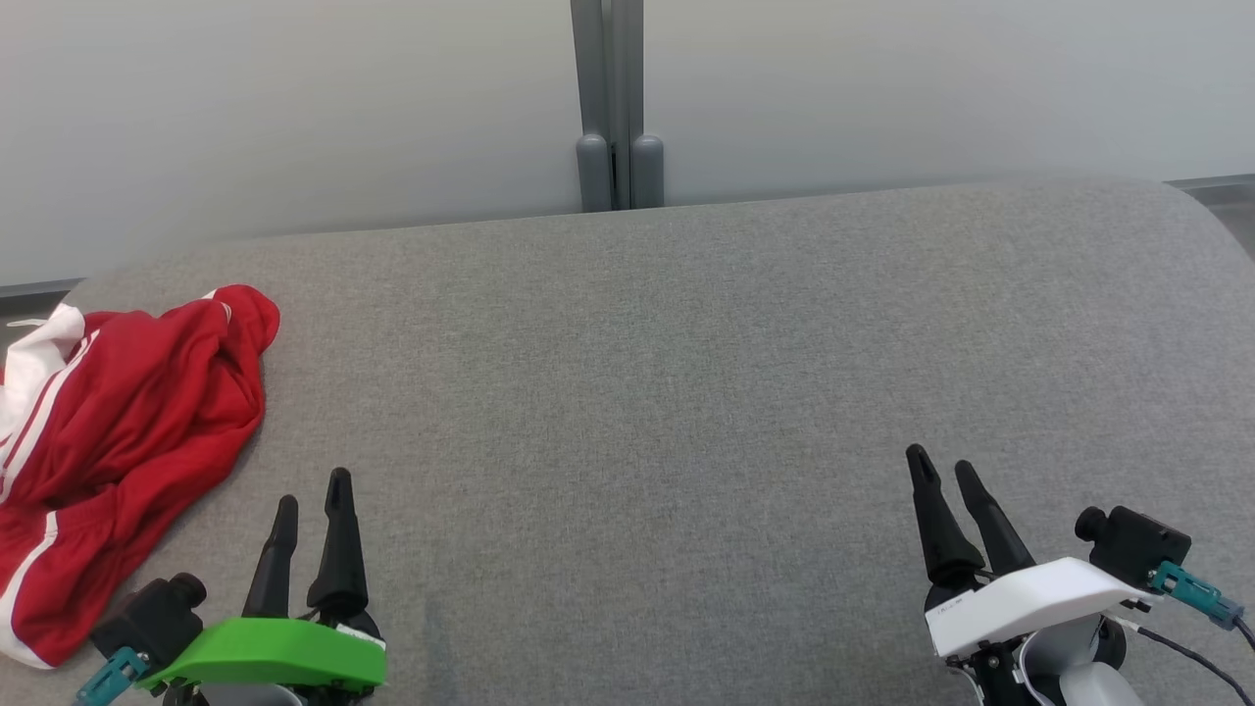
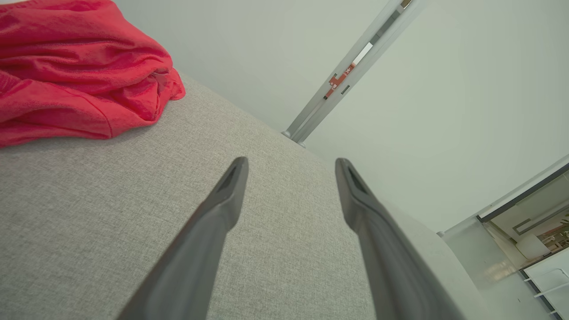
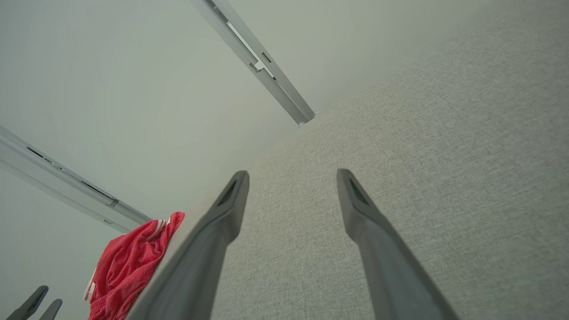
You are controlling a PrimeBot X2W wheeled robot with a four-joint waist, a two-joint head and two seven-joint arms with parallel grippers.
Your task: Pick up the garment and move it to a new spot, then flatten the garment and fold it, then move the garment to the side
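A crumpled red garment (image 1: pixel 118 431) with white stripes lies bunched at the left edge of the grey fabric table (image 1: pixel 637 392). It also appears in the left wrist view as a red heap (image 2: pixel 75 66) at the upper left, and small in the right wrist view (image 3: pixel 129 266). My left gripper (image 1: pixel 312 490) hovers open at the lower left, just right of the garment and apart from it, with nothing between its fingers. My right gripper (image 1: pixel 943 468) stands open at the lower right, far from the garment, holding nothing.
A pale wall with a grey vertical post (image 1: pixel 610 108) runs behind the table's far edge. The table's right corner (image 1: pixel 1177 211) is rounded. The left gripper's fingers (image 3: pixel 35 304) show at the bottom left of the right wrist view.
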